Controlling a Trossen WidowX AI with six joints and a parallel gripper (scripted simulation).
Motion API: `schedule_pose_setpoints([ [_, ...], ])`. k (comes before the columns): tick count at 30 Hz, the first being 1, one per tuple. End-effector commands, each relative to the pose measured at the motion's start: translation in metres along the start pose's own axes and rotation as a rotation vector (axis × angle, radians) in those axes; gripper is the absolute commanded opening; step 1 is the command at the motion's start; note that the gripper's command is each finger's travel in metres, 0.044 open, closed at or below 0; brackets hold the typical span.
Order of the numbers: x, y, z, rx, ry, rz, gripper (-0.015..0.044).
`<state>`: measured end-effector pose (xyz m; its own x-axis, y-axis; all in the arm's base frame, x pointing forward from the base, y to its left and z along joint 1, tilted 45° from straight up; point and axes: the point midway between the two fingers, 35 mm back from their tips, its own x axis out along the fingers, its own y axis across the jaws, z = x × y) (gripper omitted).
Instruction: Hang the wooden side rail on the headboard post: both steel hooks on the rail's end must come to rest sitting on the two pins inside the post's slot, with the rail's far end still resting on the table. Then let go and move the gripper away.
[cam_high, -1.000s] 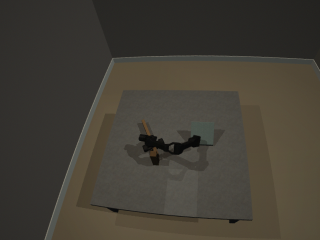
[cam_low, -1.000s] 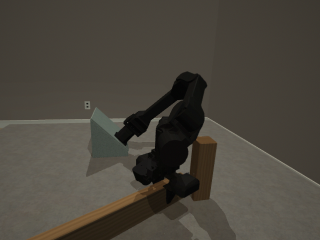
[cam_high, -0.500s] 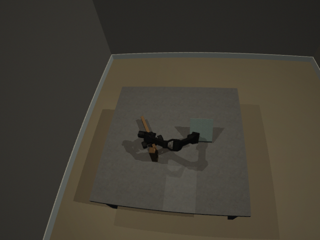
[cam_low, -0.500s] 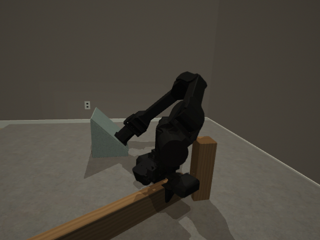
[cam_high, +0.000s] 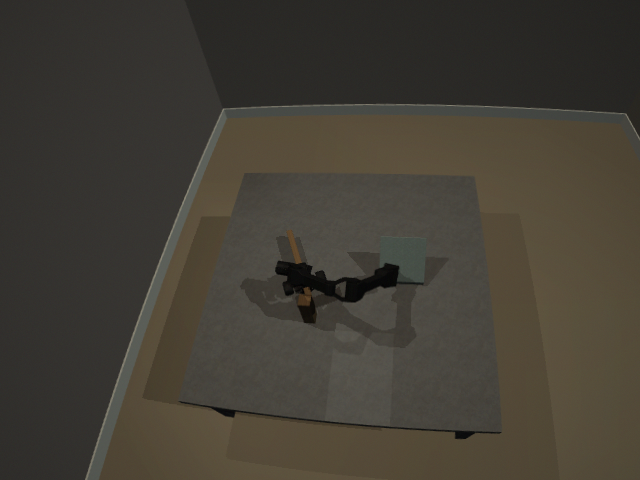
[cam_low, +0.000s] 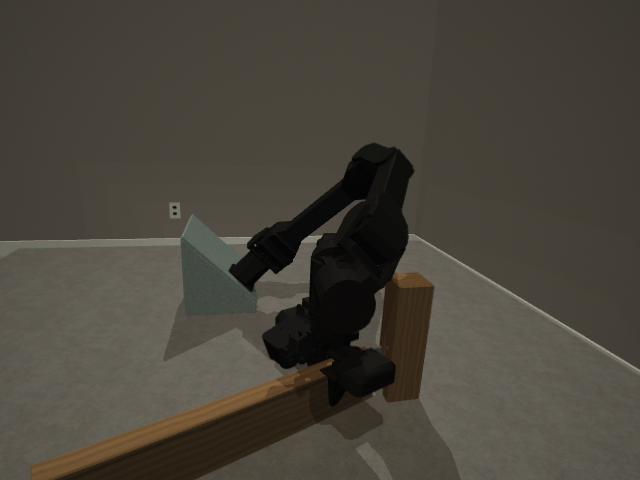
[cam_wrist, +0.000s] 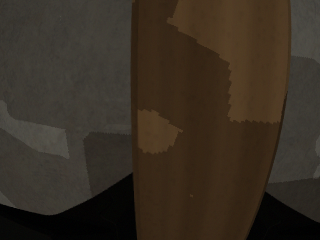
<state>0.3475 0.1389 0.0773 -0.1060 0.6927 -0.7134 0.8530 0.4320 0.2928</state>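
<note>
The wooden side rail (cam_high: 292, 243) (cam_low: 206, 421) (cam_wrist: 200, 90) stands on its narrow edge, low along the table. Its near end in the exterior view runs out of the frame; its other end is close to the headboard post, with a small gap at the base. The post (cam_high: 304, 299) (cam_low: 410, 335) stands upright. My gripper (cam_high: 303, 281) (cam_low: 329, 379) (cam_wrist: 187, 172) is shut on the rail near its post end, one finger on each side. The hooks, the slot and its pins are hidden by the gripper or face away from the views.
A pale green wedge block (cam_high: 405, 253) (cam_low: 217, 281) carries the arm's base, across the table (cam_high: 413, 372) from the rail. The arm reaches over from it, with its elbow raised high beside the post in the exterior view. The arm's shadow falls around the rail and post.
</note>
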Motion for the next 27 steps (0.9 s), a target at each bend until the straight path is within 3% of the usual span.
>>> schedule_pose_setpoints([
  [1,0.0,-0.001,0.002,0.056,0.001,-0.002,0.0],
  [27,0.0,-0.02,-0.004,0.284,0.001,-0.003,0.0],
])
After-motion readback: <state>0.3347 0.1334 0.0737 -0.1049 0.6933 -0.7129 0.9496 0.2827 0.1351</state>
